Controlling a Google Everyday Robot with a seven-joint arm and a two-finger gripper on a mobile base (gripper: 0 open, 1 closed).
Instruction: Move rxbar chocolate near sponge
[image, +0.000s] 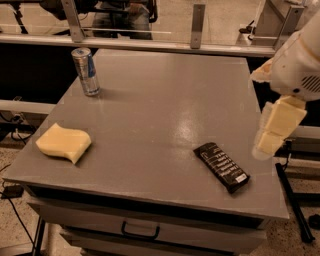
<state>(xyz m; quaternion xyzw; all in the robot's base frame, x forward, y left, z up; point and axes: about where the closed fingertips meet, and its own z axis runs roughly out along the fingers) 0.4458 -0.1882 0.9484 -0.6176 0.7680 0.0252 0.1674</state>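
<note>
The rxbar chocolate (221, 166), a flat black bar with white lettering, lies diagonally on the grey table (165, 100) near its front right corner. The sponge (64, 142), a thick pale yellow block with wavy edges, lies near the table's front left edge, far from the bar. My gripper (274, 127) hangs at the right edge of the table, above and to the right of the bar, and holds nothing that I can see.
A silver and blue drink can (86, 71) stands upright at the table's back left. A metal rail (150, 44) runs behind the table. A drawer handle (140, 232) shows below the front edge.
</note>
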